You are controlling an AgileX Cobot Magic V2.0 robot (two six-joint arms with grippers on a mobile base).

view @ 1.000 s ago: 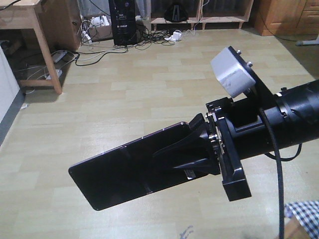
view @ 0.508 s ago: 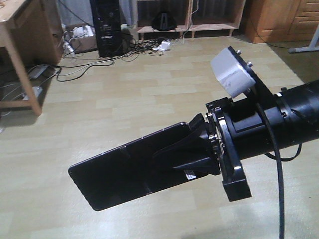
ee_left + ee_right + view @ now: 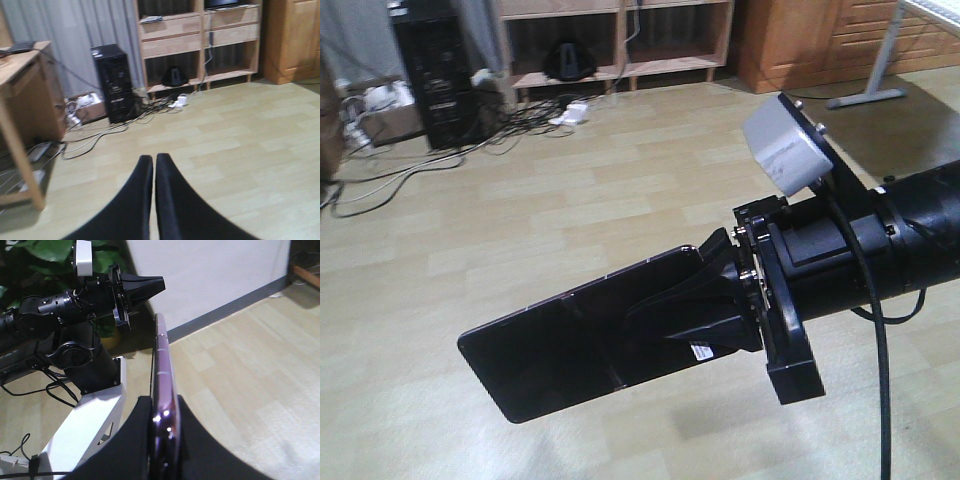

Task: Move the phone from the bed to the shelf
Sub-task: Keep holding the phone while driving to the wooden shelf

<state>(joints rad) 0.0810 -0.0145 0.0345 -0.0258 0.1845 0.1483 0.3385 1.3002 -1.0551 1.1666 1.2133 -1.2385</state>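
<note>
Phone: a slim black phone [image 3: 560, 350] is held in the air above the floor. One short end is clamped and the rest juts out free toward the left of the front view. From the right wrist it shows edge-on [image 3: 163, 385], its pinkish rim glinting.
Right gripper: the right gripper [image 3: 670, 312] is narrowed onto the phone's end, with a black finger pressed against each flat face.
Left gripper: the left gripper [image 3: 153, 167] has its fingers drawn together, leaving only a thin slit with nothing in it. It hangs over the floor.
Shelf: a pale wooden shelf [image 3: 172, 42] with open compartments stands at the far edge of the floor, well apart from the phone. A small dark object [image 3: 175, 77] sits in a lower compartment.
Floor: the floor [image 3: 570, 200] is light wood-look planks.
Computer tower: a black computer tower [image 3: 115, 82] stands just left of the shelf, with cables [image 3: 150, 103] tangled at its foot.
Desk: a wooden desk [image 3: 20, 65] is at the left edge of the left wrist view.
Cabinet: an orange-brown cabinet [image 3: 290, 40] stands right of the shelf.
</note>
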